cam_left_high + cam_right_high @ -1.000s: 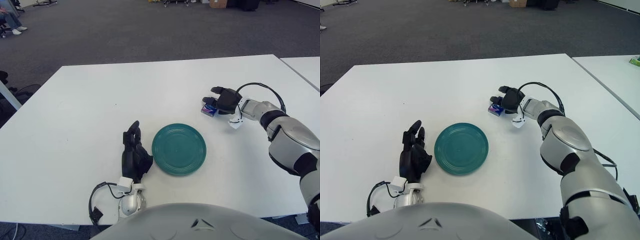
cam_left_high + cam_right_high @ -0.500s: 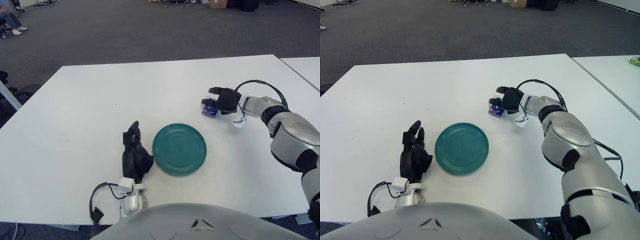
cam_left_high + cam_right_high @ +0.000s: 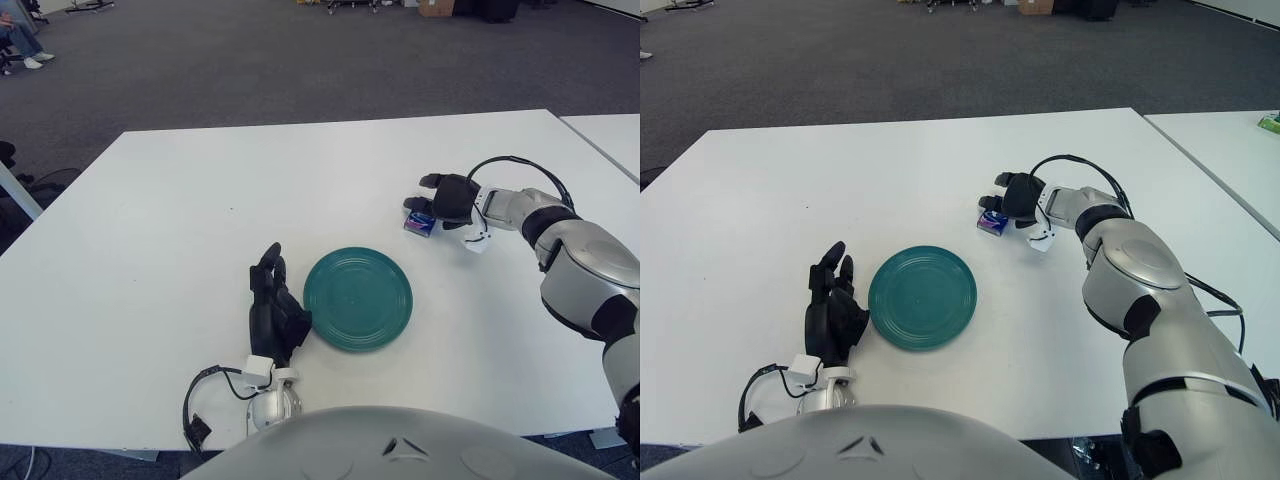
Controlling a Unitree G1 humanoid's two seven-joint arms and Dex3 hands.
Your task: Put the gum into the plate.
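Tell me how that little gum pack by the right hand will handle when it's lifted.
The gum pack looks small and boxy, so probably light and stiff, unlikely to roll. Standing on the table against the right hand, it could tip or skid if nudged. A glossy wrapper might slip.

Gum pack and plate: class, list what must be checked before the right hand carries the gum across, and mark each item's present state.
1. Right hand is at the gum pack: ok.
2. Its fingers firmly close on the pack: cannot tell.
3. Pack lifted off the table: not ok; it appears to sit on the surface.
4. Green plate has nothing in it: ok.
5. Table between pack and plate free of obstacles: ok.
6. Left hand stays off the plate: ok; it shows just left of the rim.
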